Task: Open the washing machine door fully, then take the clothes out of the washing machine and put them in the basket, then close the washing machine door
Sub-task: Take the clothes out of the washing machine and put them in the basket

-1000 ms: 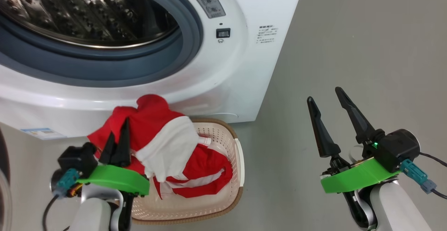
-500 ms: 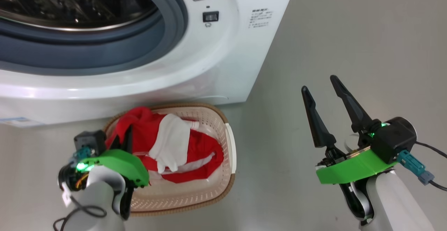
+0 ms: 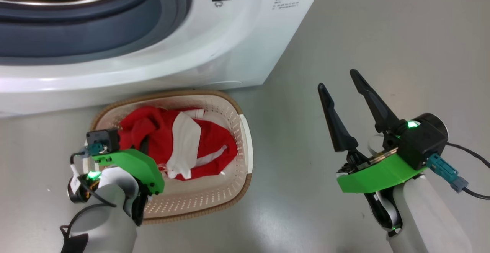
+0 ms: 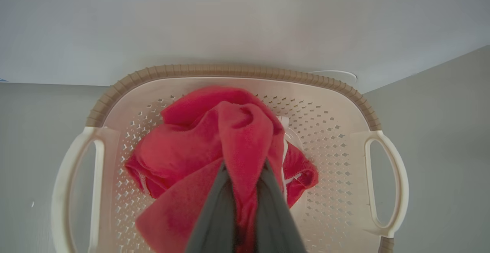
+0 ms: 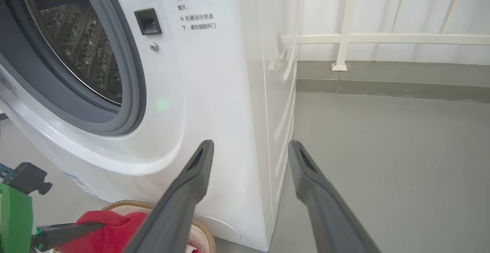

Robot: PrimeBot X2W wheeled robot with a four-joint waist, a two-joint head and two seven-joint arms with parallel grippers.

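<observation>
1. Left gripper (image 4: 245,168): it is pinching a fold of the red clothes (image 3: 153,124) between its two fingers, low inside the basket (image 3: 229,100). In the left wrist view the cloth bulges up between the fingers and drapes over both.
2. Right gripper (image 3: 337,80): its fingers are spread and hold nothing. It hovers over the bare floor (image 3: 306,35) to the right of the basket, well apart from it.
3. Clothes: they are bundled in the basket, red with white panels. I see nothing hanging over the rim.
4. Basket: it stands on the floor just in front of the washing machine (image 3: 214,54), near its right front corner.
5. Washing machine: the opening stands uncovered, with the grey ring (image 5: 132,73) exposed. The part of the drum (image 5: 76,54) that I can see in the right wrist view is bare steel. The rest is hidden, so I cannot confirm that it is empty.
6. Step in hand, in my judgement: the clothes are being put in the basket, and the release is not yet made.
7. Next move, in my judgement: part the left fingers and lift straight up, so that the cloth slips free instead of trailing out on a finger. After that I would check the drum and then close the door.
</observation>
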